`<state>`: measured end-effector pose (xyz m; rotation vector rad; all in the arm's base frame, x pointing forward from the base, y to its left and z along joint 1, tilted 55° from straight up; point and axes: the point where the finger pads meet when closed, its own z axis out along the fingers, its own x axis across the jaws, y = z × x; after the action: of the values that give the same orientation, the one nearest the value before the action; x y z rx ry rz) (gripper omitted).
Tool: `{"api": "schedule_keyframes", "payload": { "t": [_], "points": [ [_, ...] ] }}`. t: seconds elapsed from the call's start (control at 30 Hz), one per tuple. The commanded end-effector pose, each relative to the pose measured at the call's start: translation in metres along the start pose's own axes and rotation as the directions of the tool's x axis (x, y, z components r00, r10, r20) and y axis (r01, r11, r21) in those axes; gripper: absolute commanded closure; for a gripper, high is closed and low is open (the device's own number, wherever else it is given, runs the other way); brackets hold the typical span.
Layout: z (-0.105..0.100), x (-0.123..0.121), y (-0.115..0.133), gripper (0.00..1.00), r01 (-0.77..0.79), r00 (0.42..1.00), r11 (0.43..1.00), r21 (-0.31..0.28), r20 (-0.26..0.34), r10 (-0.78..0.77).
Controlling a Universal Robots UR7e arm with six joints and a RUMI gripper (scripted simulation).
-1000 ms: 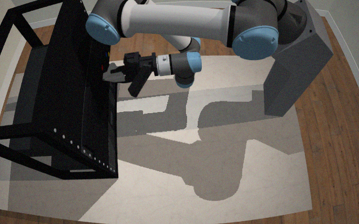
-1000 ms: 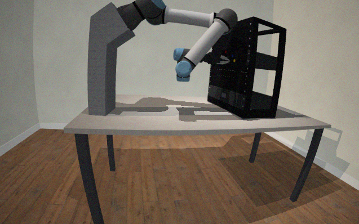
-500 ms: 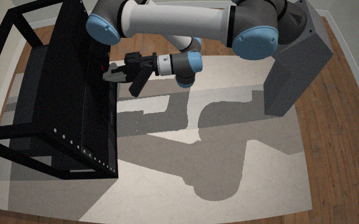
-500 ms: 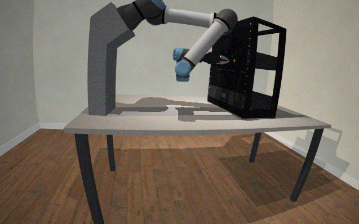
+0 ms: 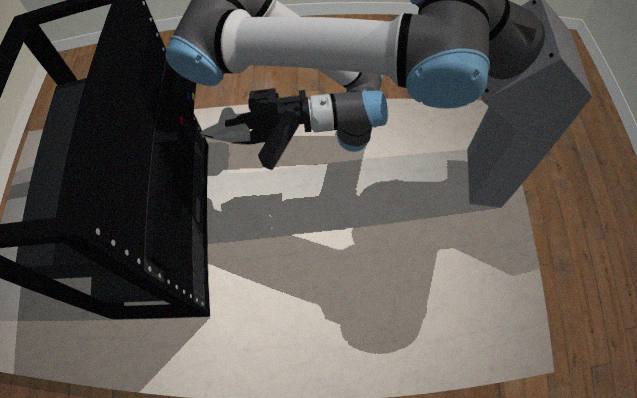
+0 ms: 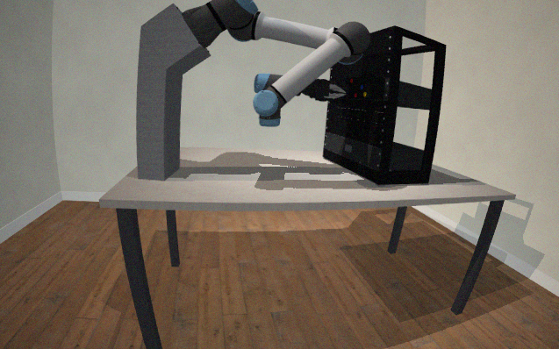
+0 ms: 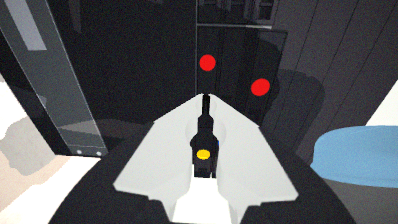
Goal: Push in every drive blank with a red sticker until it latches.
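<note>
The black rack (image 6: 382, 105) stands on the table's right side; in the top view the rack (image 5: 115, 165) is at the left. Its front holds a row of drive blanks. In the wrist view two blanks carry red stickers, one (image 7: 207, 62) straight ahead and one (image 7: 260, 87) to its right. Red, blue and yellow dots (image 6: 357, 93) show on the front in the side view. My gripper (image 7: 206, 96) is shut and empty, its tip pointing at the first red sticker from a short gap away. It also shows in the top view (image 5: 232, 121) and the side view (image 6: 340, 93), apart from the rack face.
The grey arm pedestal (image 6: 162, 96) stands on the table's left side. The table edge (image 6: 303, 202) runs in front of the rack. A lower drawer panel (image 5: 200, 220) juts from the rack front.
</note>
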<state>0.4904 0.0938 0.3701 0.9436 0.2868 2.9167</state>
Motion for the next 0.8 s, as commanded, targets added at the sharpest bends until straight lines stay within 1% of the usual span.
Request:
{"api": "schedule_keyframes", "payload": {
  "t": [0.0,0.17,0.5,0.6,0.77],
  "points": [
    [-0.025,0.001,0.001,1.00,0.000,1.000,1.000,0.002,-0.001,0.000],
    [-0.038,0.001,0.001,1.00,0.000,1.000,1.000,0.002,-0.001,0.000],
    [-0.040,0.003,0.001,1.00,0.000,1.000,1.000,0.002,-0.001,0.000],
    [-0.041,0.012,0.001,1.00,0.000,1.000,1.000,0.002,-0.001,0.000],
    [-0.044,0.034,0.001,1.00,0.000,1.000,1.000,0.002,-0.001,0.000]
  ]
}}
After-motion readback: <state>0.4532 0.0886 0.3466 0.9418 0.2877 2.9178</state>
